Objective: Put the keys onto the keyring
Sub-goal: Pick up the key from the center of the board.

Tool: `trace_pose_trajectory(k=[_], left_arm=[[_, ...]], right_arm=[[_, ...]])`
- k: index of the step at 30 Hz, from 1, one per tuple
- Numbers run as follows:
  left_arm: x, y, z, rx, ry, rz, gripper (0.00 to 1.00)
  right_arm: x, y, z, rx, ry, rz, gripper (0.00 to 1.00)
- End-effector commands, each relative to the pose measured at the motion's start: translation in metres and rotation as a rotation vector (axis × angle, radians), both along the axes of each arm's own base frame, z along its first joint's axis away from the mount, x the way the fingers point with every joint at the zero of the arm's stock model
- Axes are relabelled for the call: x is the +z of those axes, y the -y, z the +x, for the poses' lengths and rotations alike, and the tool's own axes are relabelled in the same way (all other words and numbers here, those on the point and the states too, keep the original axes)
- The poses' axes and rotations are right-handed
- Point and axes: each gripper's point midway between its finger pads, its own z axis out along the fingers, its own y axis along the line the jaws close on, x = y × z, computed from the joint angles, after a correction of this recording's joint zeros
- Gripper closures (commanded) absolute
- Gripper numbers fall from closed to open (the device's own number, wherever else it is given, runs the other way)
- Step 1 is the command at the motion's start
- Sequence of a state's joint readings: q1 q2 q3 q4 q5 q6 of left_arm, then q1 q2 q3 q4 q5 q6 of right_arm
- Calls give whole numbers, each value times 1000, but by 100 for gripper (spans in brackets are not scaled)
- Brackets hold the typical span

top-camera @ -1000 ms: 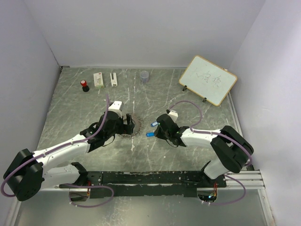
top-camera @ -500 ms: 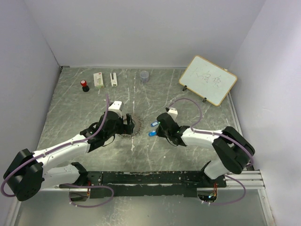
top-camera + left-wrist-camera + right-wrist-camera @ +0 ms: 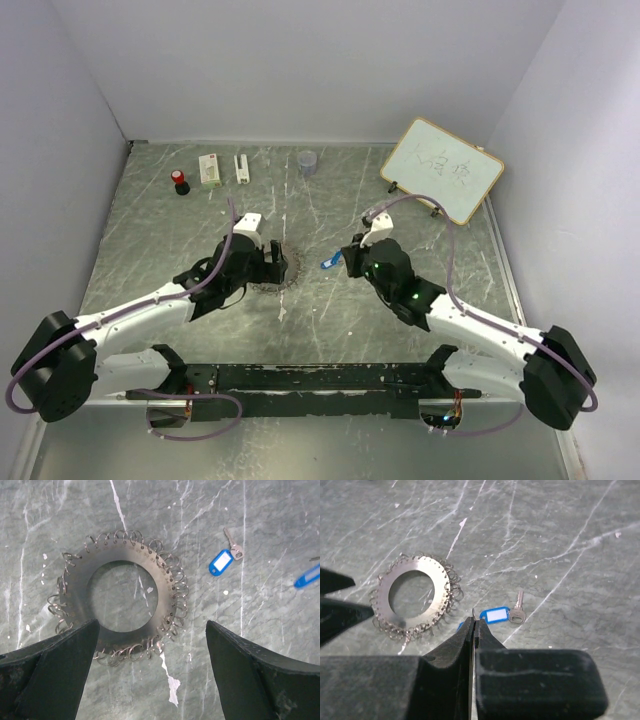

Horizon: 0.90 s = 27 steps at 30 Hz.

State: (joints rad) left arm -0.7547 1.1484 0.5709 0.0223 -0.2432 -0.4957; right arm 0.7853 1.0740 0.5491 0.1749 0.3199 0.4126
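The keyring [image 3: 120,607] is a flat grey disc rimmed with many small wire rings; it lies on the marble table and shows in the top view [image 3: 285,272] and the right wrist view [image 3: 415,597]. My left gripper [image 3: 151,640] is open, its fingers [image 3: 55,670] straddling the disc's near edge well above it. A blue-tagged key [image 3: 220,562] lies flat to the right of the ring, also in the right wrist view [image 3: 497,615] and the top view [image 3: 327,263]. My right gripper [image 3: 474,622] is shut on the thin wire loop of a second blue-tagged key [image 3: 461,626], held above the table.
A small whiteboard [image 3: 442,170] leans at the back right. A grey cup [image 3: 307,161], two white blocks [image 3: 210,168] and a red-capped item [image 3: 180,182] stand along the back edge. Grey walls close in on three sides.
The right arm has swung and risen. The lower blue key no longer lies on the table; it hangs in the shut right gripper. The left arm has barely moved.
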Motion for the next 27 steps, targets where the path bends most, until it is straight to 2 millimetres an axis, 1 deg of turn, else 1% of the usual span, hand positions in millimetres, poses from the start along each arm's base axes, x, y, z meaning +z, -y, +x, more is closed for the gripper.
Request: trace_pose_trajectory(k=[1, 5, 11, 13, 21, 27], left_arm=[[34, 10, 12, 7, 83, -61, 1], [43, 7, 9, 12, 103, -82, 1], [50, 0, 5, 22, 122, -100, 2], [51, -1, 4, 24, 123, -100, 1], [50, -7, 1, 37, 115, -91, 1], [50, -12, -3, 49, 108, -91, 0]], right_arm=[[11, -2, -8, 150, 156, -97, 100], [17, -6, -20, 241, 213, -103, 100], [27, -9, -33, 292, 250, -45, 100], [31, -9, -34, 298, 260, -32, 100], [34, -13, -40, 333, 260, -12, 100], [36, -12, -43, 340, 273, -4, 100]])
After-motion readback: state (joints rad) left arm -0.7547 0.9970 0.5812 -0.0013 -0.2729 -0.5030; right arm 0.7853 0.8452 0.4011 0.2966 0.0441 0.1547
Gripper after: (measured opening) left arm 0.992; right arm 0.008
